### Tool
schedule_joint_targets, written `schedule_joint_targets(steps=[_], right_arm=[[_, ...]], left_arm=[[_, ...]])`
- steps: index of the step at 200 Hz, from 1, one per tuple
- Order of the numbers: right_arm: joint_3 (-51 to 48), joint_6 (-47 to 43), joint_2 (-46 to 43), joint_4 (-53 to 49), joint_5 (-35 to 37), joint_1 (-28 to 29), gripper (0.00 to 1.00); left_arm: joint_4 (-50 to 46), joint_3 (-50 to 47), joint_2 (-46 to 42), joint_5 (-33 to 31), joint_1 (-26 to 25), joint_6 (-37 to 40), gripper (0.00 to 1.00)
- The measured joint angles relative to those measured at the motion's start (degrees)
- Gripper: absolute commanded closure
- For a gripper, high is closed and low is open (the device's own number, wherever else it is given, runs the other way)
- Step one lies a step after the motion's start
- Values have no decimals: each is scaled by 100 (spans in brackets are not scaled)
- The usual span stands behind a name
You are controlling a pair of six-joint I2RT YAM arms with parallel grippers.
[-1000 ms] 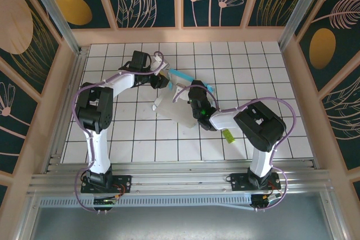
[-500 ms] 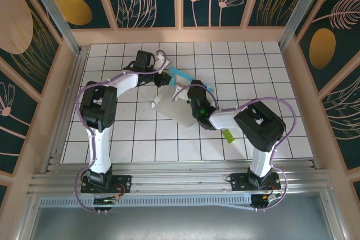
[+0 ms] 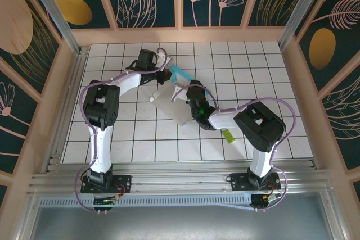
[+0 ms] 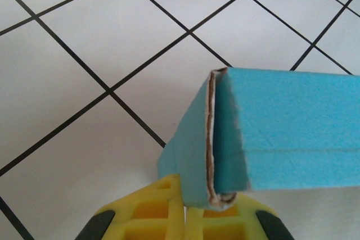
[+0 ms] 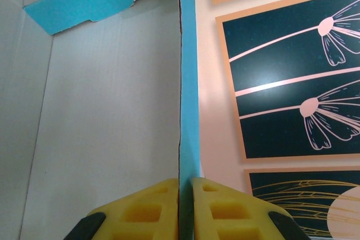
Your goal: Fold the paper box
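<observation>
Paper box (image 3: 170, 103): we see it on the white tiled table (image 3: 253, 66), toward the far middle and between the two grippers; its broad white face is turned up in the top view; a turquoise flap stands at its far edge.

Left gripper (image 3: 164, 77): we find it at the box's far corner; on its own wrist camera the yellow fingers (image 4: 152, 209) are pressed together against a folded turquoise flap of the paper box (image 4: 270, 127); the flap's cut edge shows brownish card between two blue faces; it is shut but holds nothing.

Right gripper (image 3: 190, 88): we see it at the box's right side; on its wrist camera the two yellow fingers (image 5: 143, 209) pinch a thin upright wall of the paper box (image 5: 112, 111), white on the inner side and turquoise on the outer; no gap shows between pads and card; it grips the box.

Box shape: we read it as partly raised; one wall stands edge-on in the right wrist view; a turquoise flap leans in at the top of that view.

Lime-green strip (image 3: 228, 135): we see it flat on the tiles near the right arm's elbow, well apart from the box.
</observation>
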Motion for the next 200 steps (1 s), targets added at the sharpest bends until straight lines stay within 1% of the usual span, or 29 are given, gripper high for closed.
schedule_joint_targets(steps=[11, 29, 37, 51, 66, 86, 124, 138, 159, 179, 183, 194, 200], right_arm=[[11, 17, 0, -17, 2, 0, 87], [39, 59, 0, -74, 4, 0, 87], [52, 81, 0, -96, 4, 0, 87], [83, 111, 0, -127, -7, 0, 87], [101, 125, 0, -168, -17, 0, 87], [122, 127, 0, -205, -22, 0, 87], [151, 140, 0, -251, -46, 0, 87], [151, 146, 0, -251, -46, 0, 87], [166, 162, 0, -258, -52, 0, 87], [188, 188, 0, -299, -72, 0, 87], [188, 195, 0, -299, -83, 0, 87], [188, 232, 0, -302, -92, 0, 87], [190, 251, 0, -304, -98, 0, 87]], left_arm=[[9, 0, 0, -22, -11, -35, 100], [13, 7, 0, -48, -22, -63, 82], [13, 13, 7, -63, -31, -83, 77], [4, 57, 48, -66, -52, -120, 73], [0, 127, 111, -66, -76, -114, 72], [-46, 267, 203, -70, -90, -107, 75], [-170, 586, 391, -149, -90, 22, 94], [-195, 621, 411, -168, -92, 50, 100], [-192, 623, 411, -310, -118, 9, 100], [-170, 640, 411, -678, -212, -52, 100], [-157, 640, 411, -754, -234, -66, 95], [-107, 640, 411, -935, -282, -90, 78], [-85, 640, 411, -1036, -308, -118, 73]])
